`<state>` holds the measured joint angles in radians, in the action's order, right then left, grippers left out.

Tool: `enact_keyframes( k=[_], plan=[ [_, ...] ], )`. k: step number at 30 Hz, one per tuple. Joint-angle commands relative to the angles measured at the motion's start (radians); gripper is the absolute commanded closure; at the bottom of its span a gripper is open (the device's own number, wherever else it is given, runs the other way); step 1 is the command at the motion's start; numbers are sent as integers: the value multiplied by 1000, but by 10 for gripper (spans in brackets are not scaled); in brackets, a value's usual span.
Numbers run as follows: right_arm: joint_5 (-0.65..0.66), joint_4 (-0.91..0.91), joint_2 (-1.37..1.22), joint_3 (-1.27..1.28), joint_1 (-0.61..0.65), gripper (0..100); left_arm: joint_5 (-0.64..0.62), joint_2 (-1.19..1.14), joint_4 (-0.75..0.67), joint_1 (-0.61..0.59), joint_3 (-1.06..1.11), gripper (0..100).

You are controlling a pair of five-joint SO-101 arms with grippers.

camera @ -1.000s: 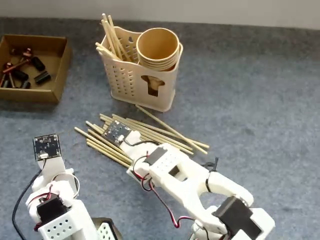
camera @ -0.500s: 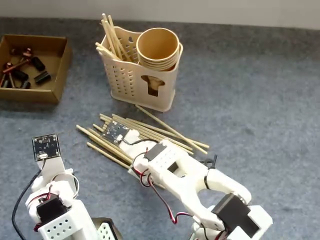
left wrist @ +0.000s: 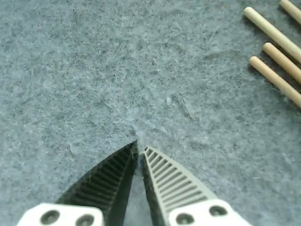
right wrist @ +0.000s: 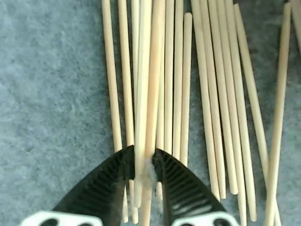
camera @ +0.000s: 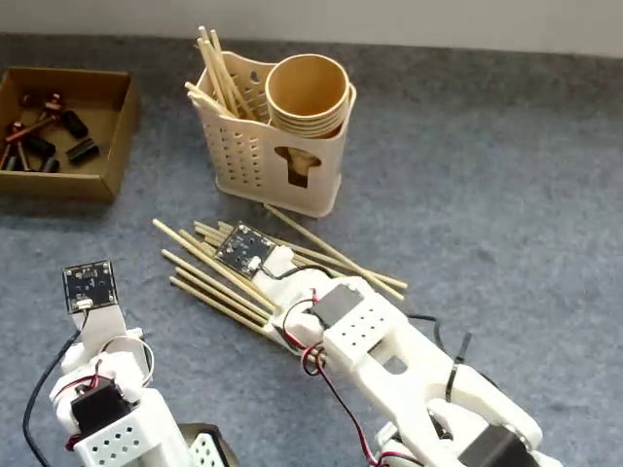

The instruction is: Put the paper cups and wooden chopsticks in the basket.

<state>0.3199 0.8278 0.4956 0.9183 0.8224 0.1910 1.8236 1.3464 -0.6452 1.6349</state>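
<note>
- The right tool [right wrist: 142,155] is narrowed down onto the loose wooden chopsticks [camera: 321,255]. Its two dark jaws pinch what look like two sticks lying side by side, and the pinched sticks run on from the tips over the rest of the pile.
- In the high view the right arm comes in from the near right, and its wrist sits over the middle of the pile.
- The left tool [left wrist: 139,149] has its jaws drawn together so the tips meet. It holds nothing and hangs just over bare grey tabletop [camera: 506,195] at the near left.
- Four rounded stick ends [left wrist: 275,77] lie close by the left tool, apart from it.
- The loose pile lies on the tabletop between the basket [camera: 253,156] and the arms, mostly parallel and partly overlapping. There are roughly a dozen sticks, but I cannot tell the exact number where they cross or pass under the arm.
- There is one basket, at the far middle, upright and cream-coloured, with two compartments.
- Its left compartment holds a bunch of about five or six wooden chopsticks [camera: 216,68] standing on end and leaning left.
- Its right compartment holds the paper cups [camera: 307,92], nested in one stack. Several rims show, perhaps four.
- One cardboard box [camera: 119,126] sits at the far left with small dark and red parts inside.
</note>
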Motion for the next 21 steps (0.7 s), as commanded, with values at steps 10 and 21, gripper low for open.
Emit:
enact_keyframes(
  k=[10, 21],
  plan=[
    [12, 12, 2, 44, -96, 992, 8, 4, -17, -4, -18, 993],
    [60, 88, -87, 42, -102, 992, 8, 4, -20, -4, -18, 993]
  ],
)
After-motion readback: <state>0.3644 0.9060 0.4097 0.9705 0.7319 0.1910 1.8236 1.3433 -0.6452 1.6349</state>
